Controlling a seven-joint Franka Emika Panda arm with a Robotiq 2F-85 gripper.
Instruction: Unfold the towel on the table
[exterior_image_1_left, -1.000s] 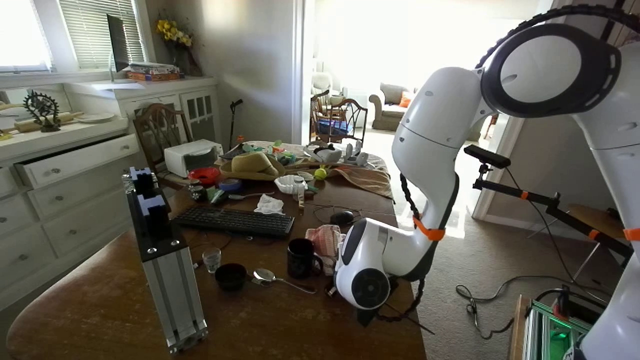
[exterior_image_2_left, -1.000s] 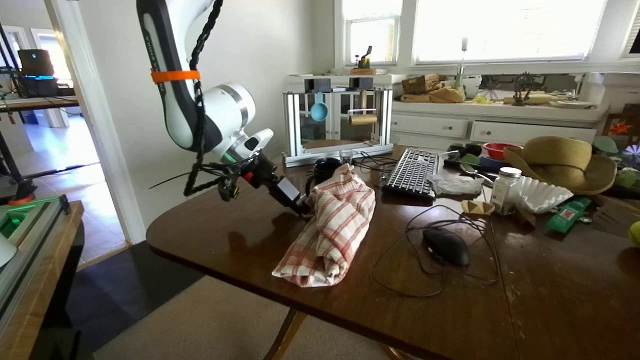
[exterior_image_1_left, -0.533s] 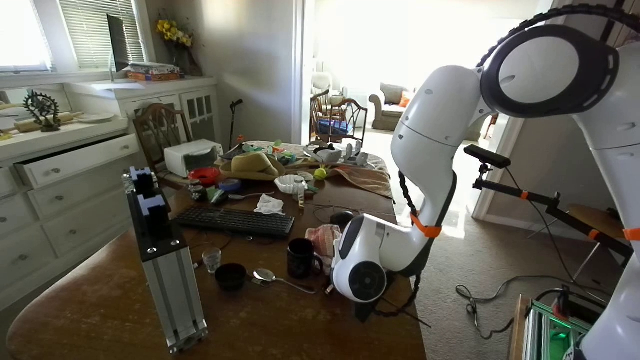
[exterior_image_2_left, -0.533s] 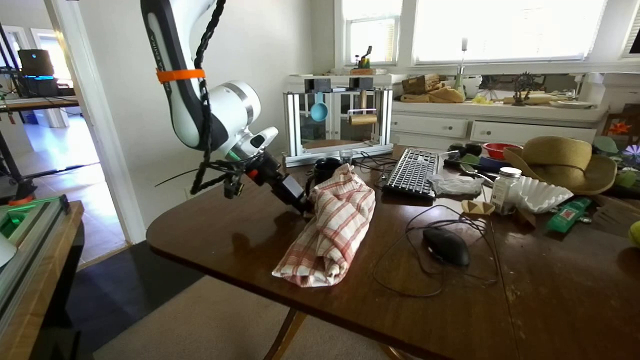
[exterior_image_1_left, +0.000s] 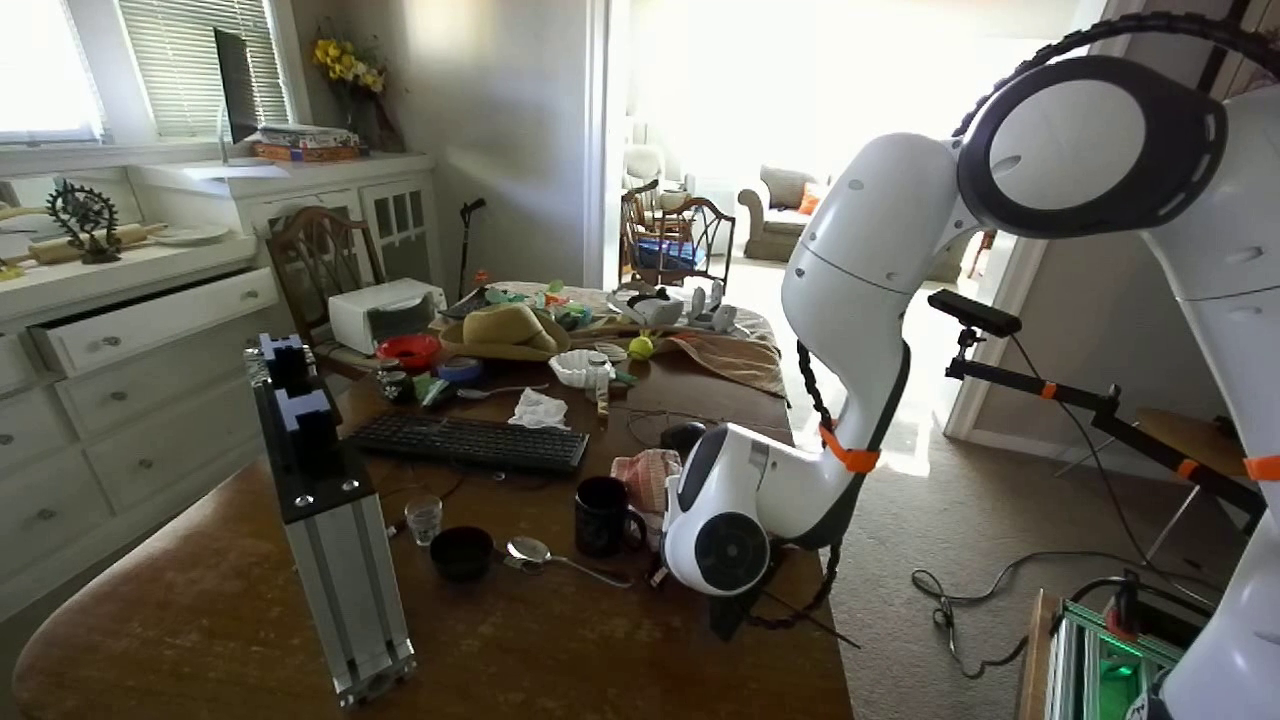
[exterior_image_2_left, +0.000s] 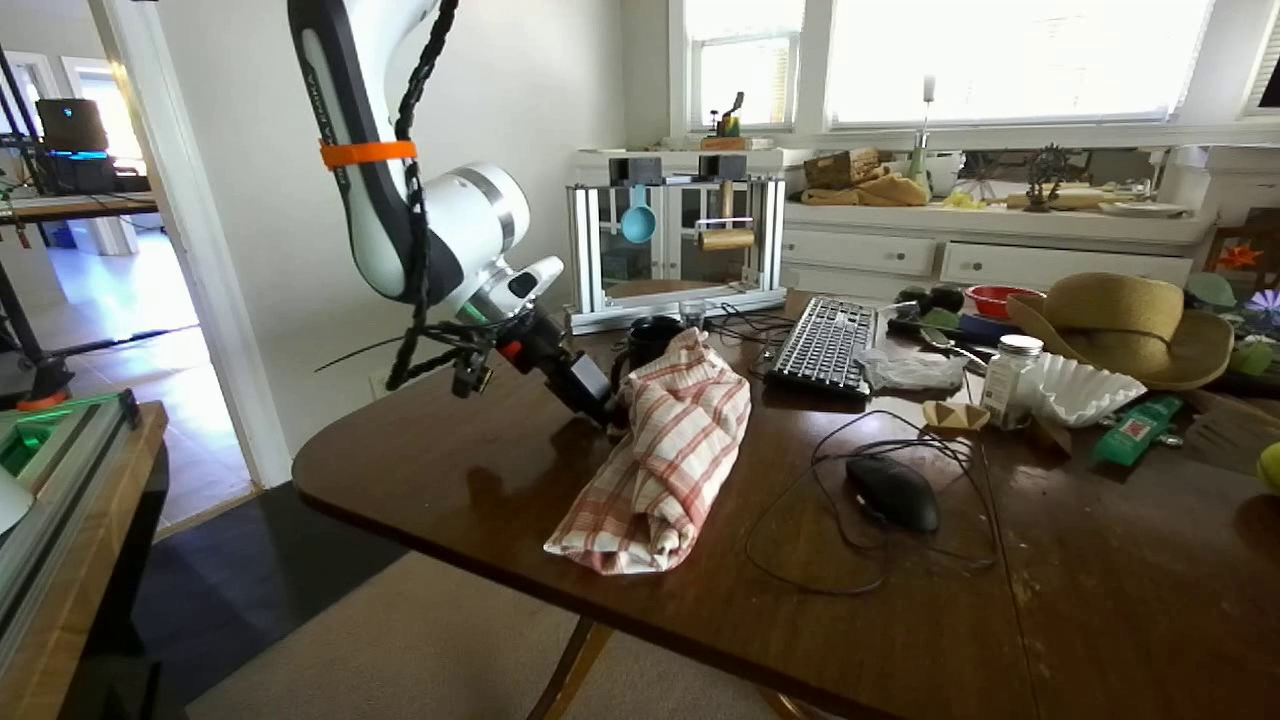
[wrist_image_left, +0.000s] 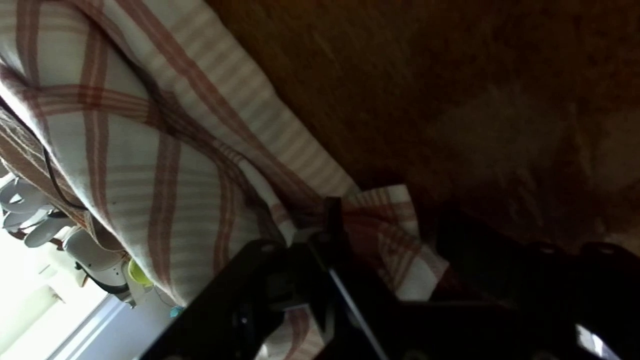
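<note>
Wrist view: the towel (wrist_image_left: 131, 176) runs long from the claw (wrist_image_left: 389, 212) to the upper left. The claw is spread, holding nothing.

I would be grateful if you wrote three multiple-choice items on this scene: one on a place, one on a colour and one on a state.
1. Where is the mouse in relation to the towel?
A) Under it
B) On top of it
C) Apart from it, on the table

2. What colour is the mug?
A) Black
B) White
C) Red

3. What state is the towel in?
A) Spread flat
B) Lying in folds
C) Draped over the mouse

Right letters:
1 C: in an exterior view, the table's surface shows between the mouse and the towel.
2 A: its black side shows in both exterior views.
3 B: its overlapping layers and creases show in the wrist view.
</note>
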